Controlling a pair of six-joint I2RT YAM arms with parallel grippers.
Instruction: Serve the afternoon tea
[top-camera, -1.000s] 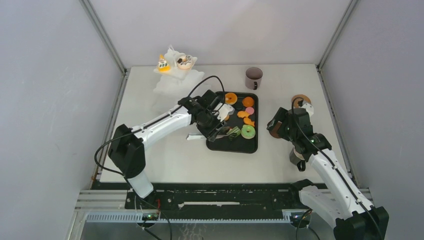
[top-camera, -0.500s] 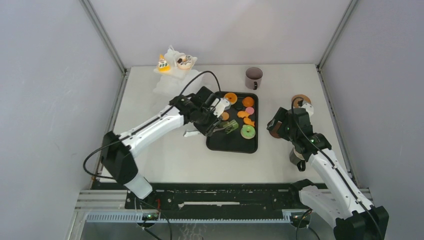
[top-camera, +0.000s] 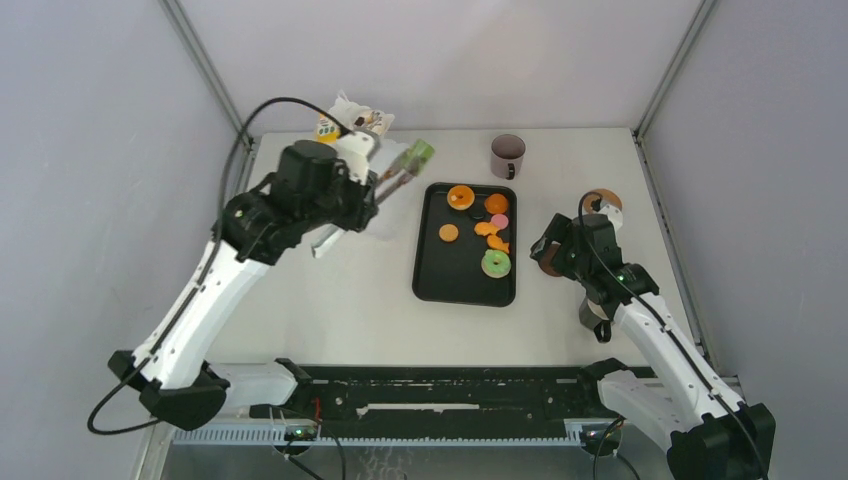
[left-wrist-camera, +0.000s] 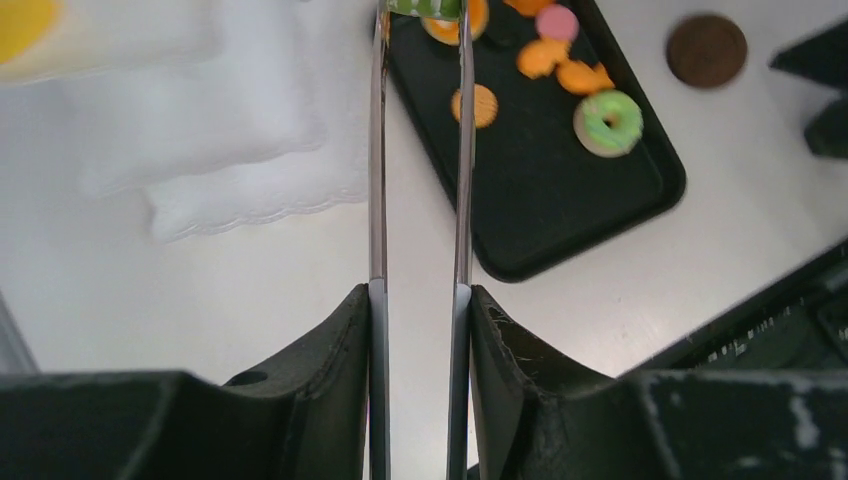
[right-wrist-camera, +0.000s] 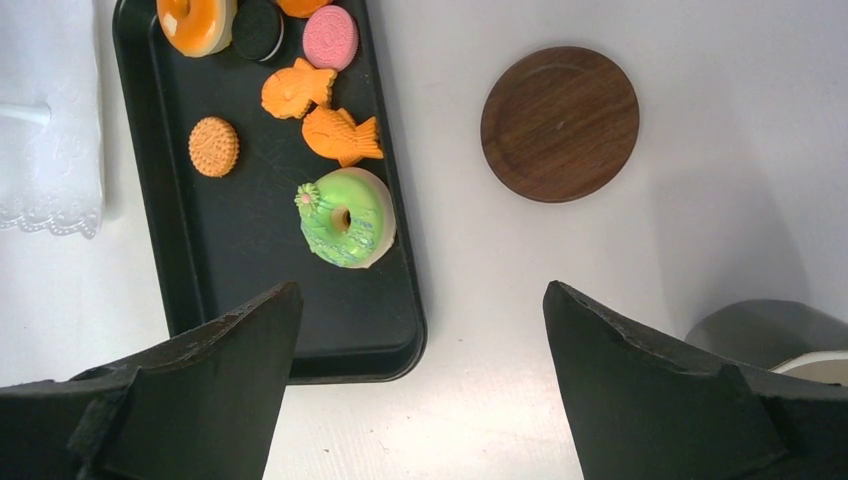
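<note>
My left gripper (top-camera: 368, 192) is shut on metal tongs (left-wrist-camera: 378, 150). The tongs pinch a green pastry (top-camera: 420, 152) in the air between the white tiered stand (top-camera: 345, 140) and the black tray (top-camera: 465, 288). The pastry just shows at the top of the left wrist view (left-wrist-camera: 425, 6). On the tray lie an orange doughnut (top-camera: 461, 196), a green doughnut (right-wrist-camera: 345, 217), fish-shaped cakes (right-wrist-camera: 340, 135) and cookies. A dark mug (top-camera: 507, 155) stands behind the tray. My right gripper (right-wrist-camera: 420, 295) is open and empty, over the table right of the tray.
The stand's top holds a yellow cake (top-camera: 326, 127) and another pastry (top-camera: 368, 122). A wooden coaster (right-wrist-camera: 560, 122) lies right of the tray. A grey round vessel with a pale inside (right-wrist-camera: 765, 335) sits near the right gripper. Grey walls enclose the table.
My left arm has lifted the tongs with the green pastry off the tray and swung them back and left, towards the white stand. The right arm has not moved.
</note>
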